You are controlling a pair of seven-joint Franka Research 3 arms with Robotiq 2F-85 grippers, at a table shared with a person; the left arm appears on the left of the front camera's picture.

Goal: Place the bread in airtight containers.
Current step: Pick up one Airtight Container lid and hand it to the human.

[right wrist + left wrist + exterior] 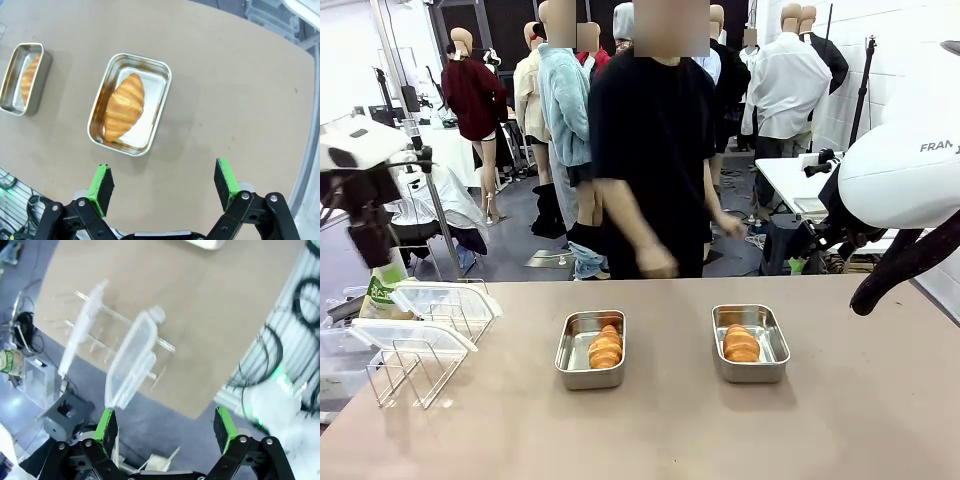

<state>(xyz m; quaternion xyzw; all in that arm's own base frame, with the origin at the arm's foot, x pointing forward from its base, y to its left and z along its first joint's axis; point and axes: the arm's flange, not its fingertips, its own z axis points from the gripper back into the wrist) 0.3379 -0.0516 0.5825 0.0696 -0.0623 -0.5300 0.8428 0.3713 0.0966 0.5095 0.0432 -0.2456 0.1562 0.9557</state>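
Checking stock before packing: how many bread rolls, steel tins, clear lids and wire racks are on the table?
Bread rolls: 2
Steel tins: 2
Clear lids: 2
Wire rack: 1
Total: 7

Shiny steel tins [151,92] hold glossy-crusted rolls [125,107]. The table [230,80] is matt and smooth. The blurred lids [131,360] look like clear plastic.

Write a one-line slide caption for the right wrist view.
Open right end effector facing a croissant in an unlidded steel tin.
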